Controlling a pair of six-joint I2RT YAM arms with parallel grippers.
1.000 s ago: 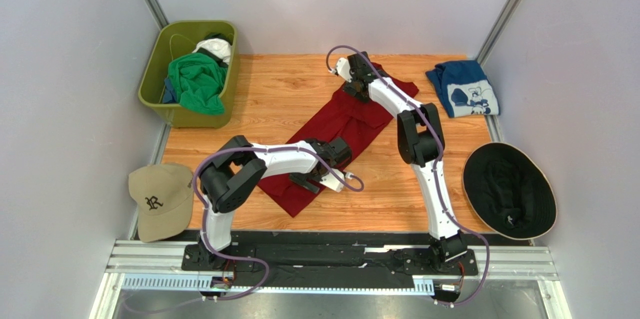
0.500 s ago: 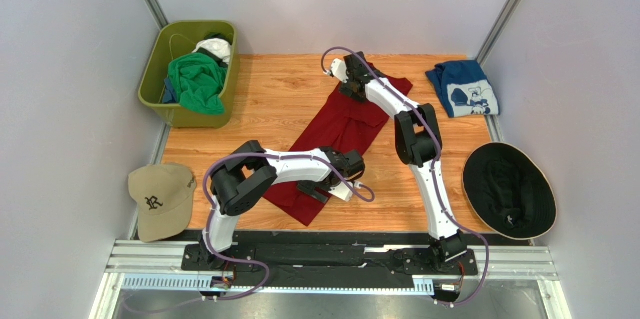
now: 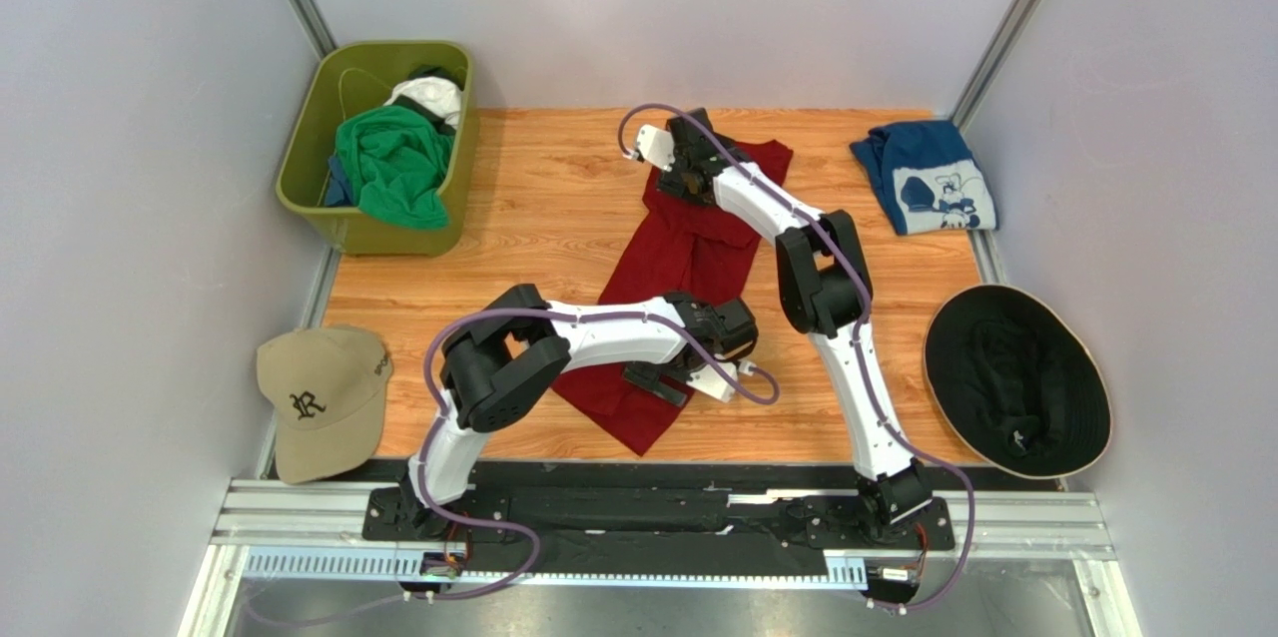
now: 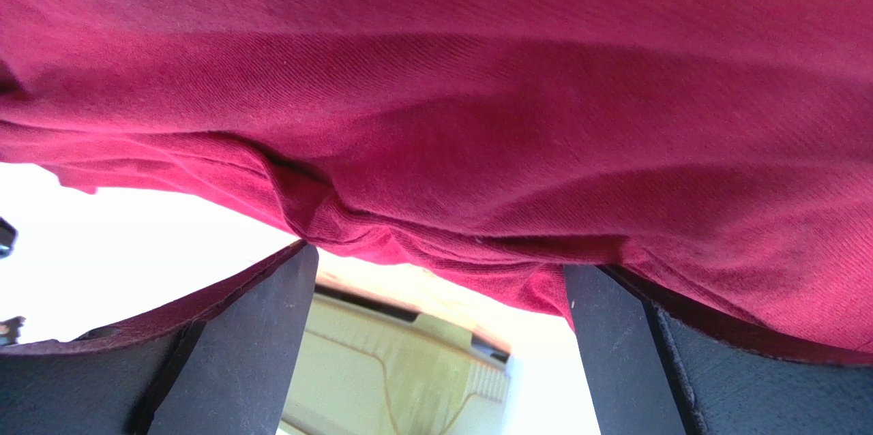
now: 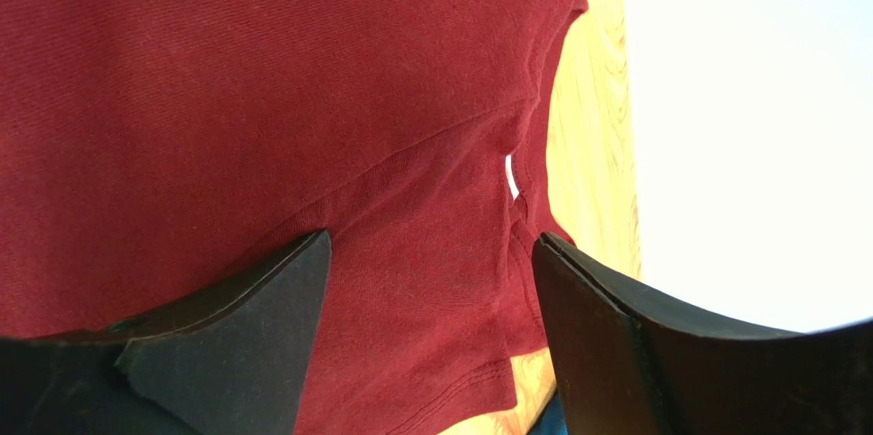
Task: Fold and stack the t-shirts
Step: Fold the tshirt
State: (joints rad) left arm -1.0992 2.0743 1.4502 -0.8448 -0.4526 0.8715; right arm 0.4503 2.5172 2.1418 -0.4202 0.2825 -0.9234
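With the large dark red cloth t-shirt [image 3: 683, 255] lying diagonally across the wooden table [image 3: 555, 203], and your left gripper [image 4: 439, 266] at its near end and right gripper [image 5: 430, 239] at its far end both spread, pinching nothing, catch full edges squarely before folding.

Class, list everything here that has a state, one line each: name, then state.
Red tee: stretched out long, not stacked.
Navy tee: folded, lying apart at the far right.
Bin: holds clothes.
Green tee: crumpled inside it.
Left gripper: open, at the red tee's near end.
Right gripper: open, over its far end.
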